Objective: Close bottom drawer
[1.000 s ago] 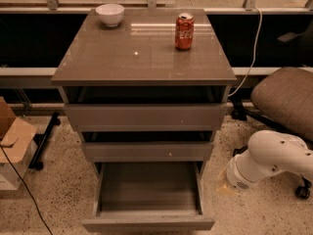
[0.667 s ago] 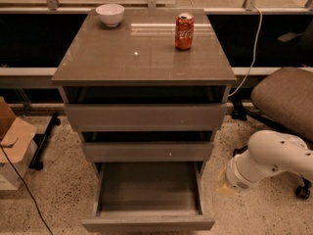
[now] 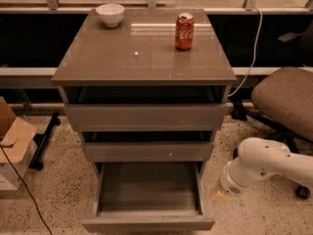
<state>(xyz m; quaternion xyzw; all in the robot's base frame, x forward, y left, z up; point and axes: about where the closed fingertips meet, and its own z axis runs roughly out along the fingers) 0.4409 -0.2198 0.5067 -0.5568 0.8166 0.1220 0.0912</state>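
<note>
The bottom drawer [image 3: 148,223] of the taupe cabinet [image 3: 142,58] stands pulled out wide, and its shallow grey box looks empty. Its plain flat front is at the lower edge of the camera view. The middle drawer front [image 3: 146,151] and the top drawer front [image 3: 145,116] above it sit slightly out. My white arm [image 3: 264,168] comes in from the lower right, low over the floor. The gripper [image 3: 218,195] is at its end, just right of the open drawer's right side, a little apart from it.
A white bowl [image 3: 110,14] and a red soda can [image 3: 184,31] stand on the cabinet top. A brown office chair [image 3: 286,102] is to the right behind my arm. A cardboard box [image 3: 12,146] and a cable lie on the speckled floor at the left.
</note>
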